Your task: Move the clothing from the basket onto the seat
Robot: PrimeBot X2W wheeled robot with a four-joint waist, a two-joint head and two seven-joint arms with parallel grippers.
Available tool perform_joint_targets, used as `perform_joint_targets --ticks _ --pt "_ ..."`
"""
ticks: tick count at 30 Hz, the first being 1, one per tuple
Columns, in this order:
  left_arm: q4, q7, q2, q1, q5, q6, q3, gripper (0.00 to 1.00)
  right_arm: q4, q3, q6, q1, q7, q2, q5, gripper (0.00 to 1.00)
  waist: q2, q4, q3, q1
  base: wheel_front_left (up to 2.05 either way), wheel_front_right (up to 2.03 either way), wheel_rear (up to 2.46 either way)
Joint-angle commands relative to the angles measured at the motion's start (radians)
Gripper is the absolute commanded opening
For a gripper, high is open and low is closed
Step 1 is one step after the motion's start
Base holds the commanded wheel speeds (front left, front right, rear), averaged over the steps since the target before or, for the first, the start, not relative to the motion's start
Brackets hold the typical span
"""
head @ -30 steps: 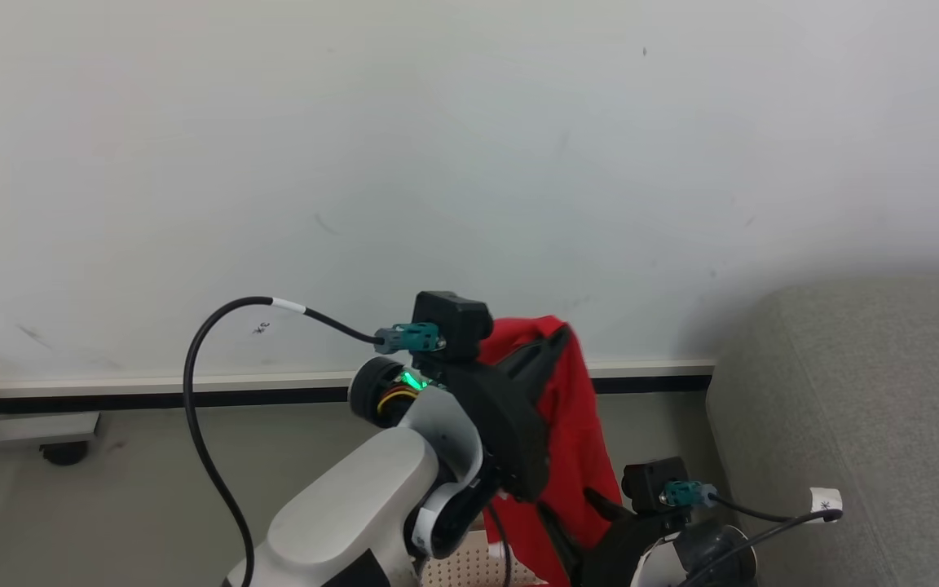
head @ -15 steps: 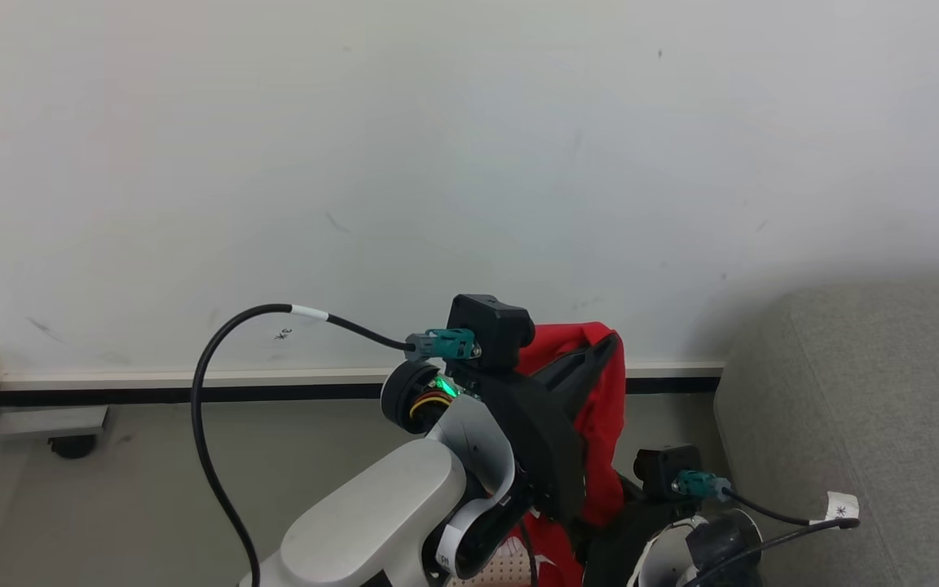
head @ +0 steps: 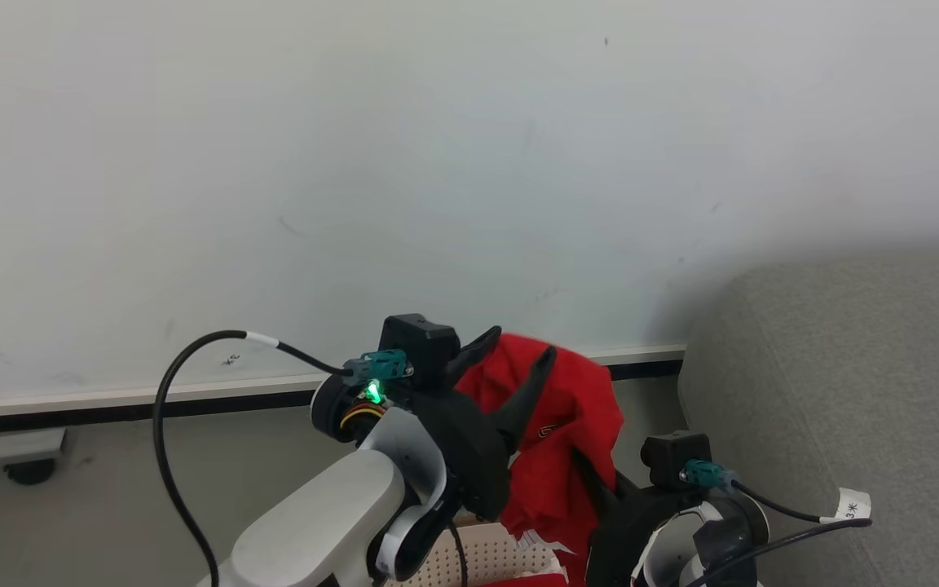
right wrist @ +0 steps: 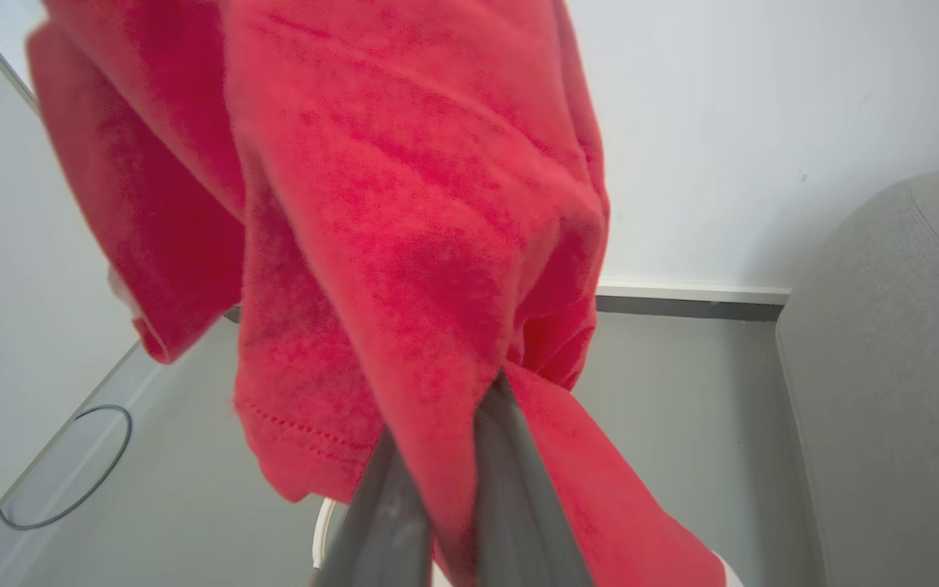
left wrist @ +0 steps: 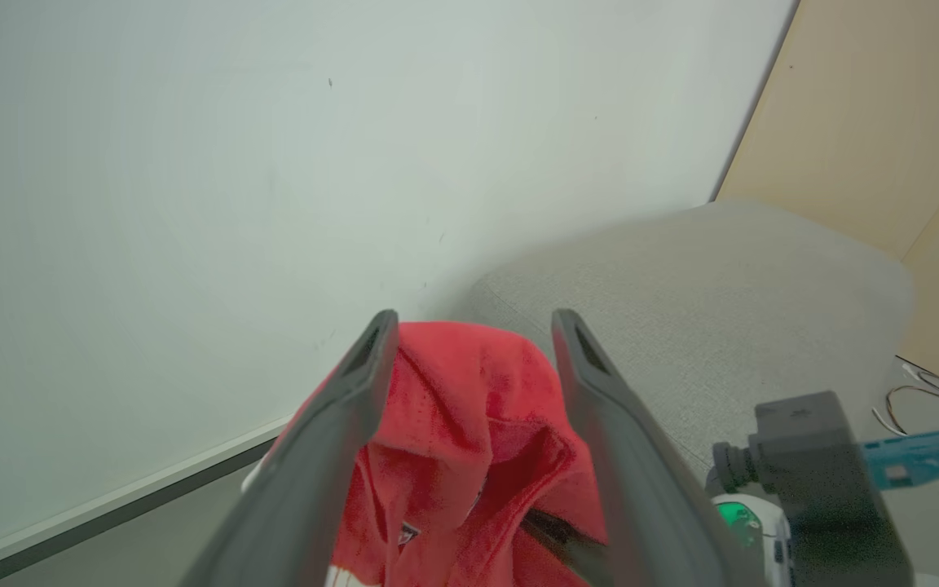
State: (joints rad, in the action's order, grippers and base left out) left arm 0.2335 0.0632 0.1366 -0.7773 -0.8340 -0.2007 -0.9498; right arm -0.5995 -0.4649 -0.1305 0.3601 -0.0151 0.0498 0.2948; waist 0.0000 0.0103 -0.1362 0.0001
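Left end effector [head: 522, 342] now spread; right end effector [right wrist: 445, 412] newly pinching clothing [head: 575, 408], clear from right wrist.

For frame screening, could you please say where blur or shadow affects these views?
Right wrist view: the bright red fabric garment, close to the lens, looks soft; left wrist view: that arm's long dark fingers are blurred; head view: sharp, with a soft shadow on the white wall beside the light grey upholstered seat.

1. The basket [head: 490, 554] — below the clothing [head: 567, 416], cut off by the bottom edge.
2. The right gripper [right wrist: 457, 440] — fingertips buried in the clothing's folds.
3. A small mark [head: 549, 430] on the clothing, too small to read.
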Motion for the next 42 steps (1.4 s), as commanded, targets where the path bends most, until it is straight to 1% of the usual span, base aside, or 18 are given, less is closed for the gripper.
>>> perform_joint_targets --ticks 1,4,7,10,14,17,21,23,27,30,37,42 --pt "0.01 -0.019 0.014 0.025 0.005 0.005 -0.001 1.0 0.012 0.005 0.0 0.003 -0.005 -0.002 -0.012 0.0 0.0 -0.032 0.002 -0.0001 0.0 0.0 0.0" --pt "0.028 -0.058 0.038 0.049 0.007 0.014 0.009 1.0 0.042 0.023 0.0 -0.009 0.002 0.008 -0.033 0.0 0.0 -0.078 0.005 -0.0001 0.0 0.0 0.0" --pt "0.038 -0.084 0.057 0.086 -0.014 0.021 0.021 1.0 0.089 0.045 0.0 -0.028 0.02 0.036 -0.05 0.0 0.0 -0.136 0.012 -0.0001 0.0 0.0 0.0" --pt "0.039 -0.107 0.079 0.112 -0.027 0.018 0.037 1.0 0.149 0.057 0.0 -0.043 0.047 0.056 -0.065 0.0 0.0 -0.207 0.024 -0.0001 0.0 0.0 0.0" --pt "0.028 -0.129 0.101 0.132 -0.017 0.019 0.04 1.0 0.243 0.089 0.0 -0.075 0.085 0.092 -0.084 0.0 0.0 -0.308 0.044 -0.0001 0.0 0.0 0.0" --pt "0.017 -0.134 0.109 0.146 -0.011 0.033 0.027 1.0 0.317 0.124 0.0 -0.109 0.111 0.107 -0.097 0.0 0.0 -0.383 0.059 -0.0001 0.0 0.0 0.0" --pt "0.007 -0.139 0.118 0.154 -0.011 0.039 0.018 1.0 0.397 0.171 0.0 -0.153 0.142 0.119 -0.107 0.0 0.0 -0.479 0.083 -0.0001 0.0 0.0 0.0" --pt "0.003 -0.132 0.112 0.146 -0.006 0.045 0.009 1.0 0.436 0.22 0.0 -0.185 0.142 0.114 -0.111 0.0 0.0 -0.498 0.107 -0.0001 0.0 0.0 0.0" --pt "0.013 -0.122 0.104 0.127 -0.003 0.064 -0.008 1.0 0.505 0.323 0.0 -0.251 0.139 0.08 -0.133 0.0 0.0 -0.523 0.145 -0.0001 0.0 0.0 0.0" --pt "0.026 -0.119 0.095 0.114 0.001 0.08 -0.021 1.0 0.544 0.374 0.0 -0.294 0.142 0.064 -0.151 0.0 0.0 -0.535 0.167 -0.0001 0.0 0.0 0.0" --pt "0.053 -0.13 0.075 0.1 0.013 0.1 -0.039 1.0 0.596 0.398 0.0 -0.341 0.155 0.043 -0.168 0.0 0.0 -0.548 0.194 -0.0001 0.0 0.0 0.0" --pt "0.062 -0.138 0.076 0.107 0.016 0.102 -0.045 1.0 0.603 0.397 0.0 -0.328 0.167 0.046 -0.168 0.0 0.0 -0.552 0.201 -0.0001 0.0 0.0 0.0"
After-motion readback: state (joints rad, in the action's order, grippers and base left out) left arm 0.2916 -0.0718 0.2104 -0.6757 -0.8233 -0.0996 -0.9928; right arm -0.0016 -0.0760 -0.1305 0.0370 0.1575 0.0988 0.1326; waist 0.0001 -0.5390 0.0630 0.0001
